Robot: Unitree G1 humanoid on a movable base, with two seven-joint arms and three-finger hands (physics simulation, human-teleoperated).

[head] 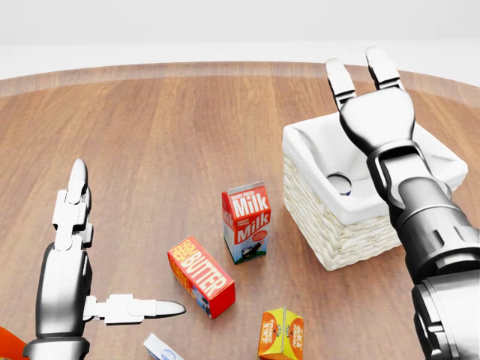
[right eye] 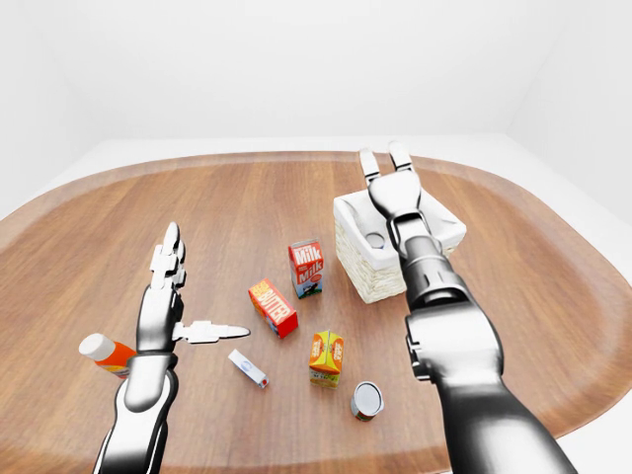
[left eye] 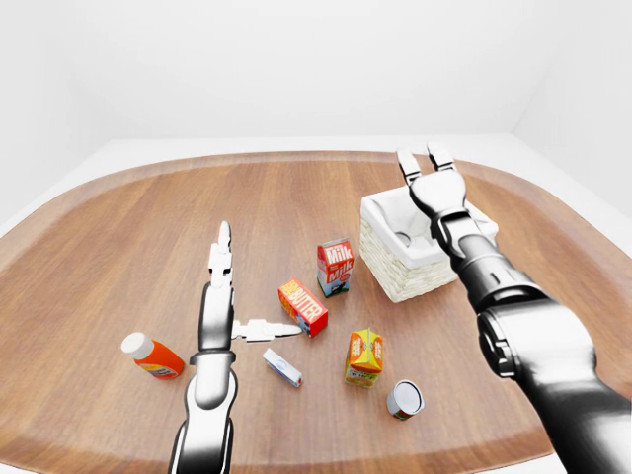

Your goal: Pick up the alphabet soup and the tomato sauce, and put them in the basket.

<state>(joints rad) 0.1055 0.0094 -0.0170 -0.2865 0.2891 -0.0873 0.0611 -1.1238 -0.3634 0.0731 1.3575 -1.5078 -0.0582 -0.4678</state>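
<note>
Head view: right robot hand (head: 365,79) spread empty over basket (head: 341,232); milk carton (head: 246,222) and butter box (head: 200,276) sit left.

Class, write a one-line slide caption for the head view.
Right hand, fingers spread, above the basket holding one can; left hand open.

The right hand (head: 373,105) is stretched far forward with its fingers spread open. The left hand (head: 75,247) is low, also spread flat.
</note>
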